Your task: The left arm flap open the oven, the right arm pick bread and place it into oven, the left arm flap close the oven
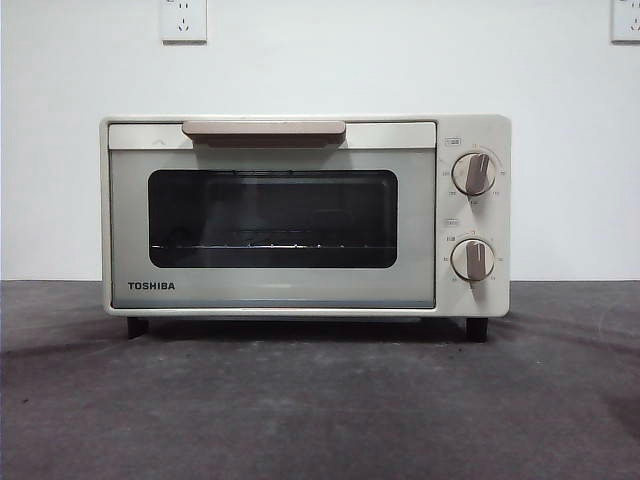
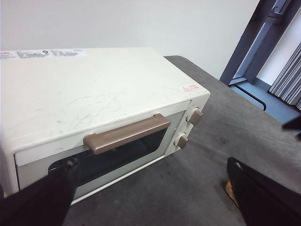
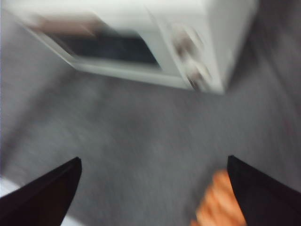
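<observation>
The cream-white oven [image 1: 305, 215] stands on the grey table with its dark glass door shut and the tan handle [image 1: 264, 129] at the top. In the left wrist view my left gripper [image 2: 151, 162] hovers open above and in front of the oven [image 2: 94, 99], close to its handle [image 2: 127, 133]. A sliver of orange bread [image 2: 229, 190] shows beside one jaw. The right wrist view is blurred: my right gripper [image 3: 154, 160] is open above the table in front of the oven [image 3: 141, 42], and the bread [image 3: 218, 203] lies next to one jaw. Neither arm shows in the front view.
The grey table [image 1: 320, 400] stretches in front of the oven. A white wall with sockets [image 1: 183, 20] stands behind it. Beyond the table's far side is a dark window frame [image 2: 256, 47]. A dark tip [image 2: 294, 126] shows at the left wrist view's edge.
</observation>
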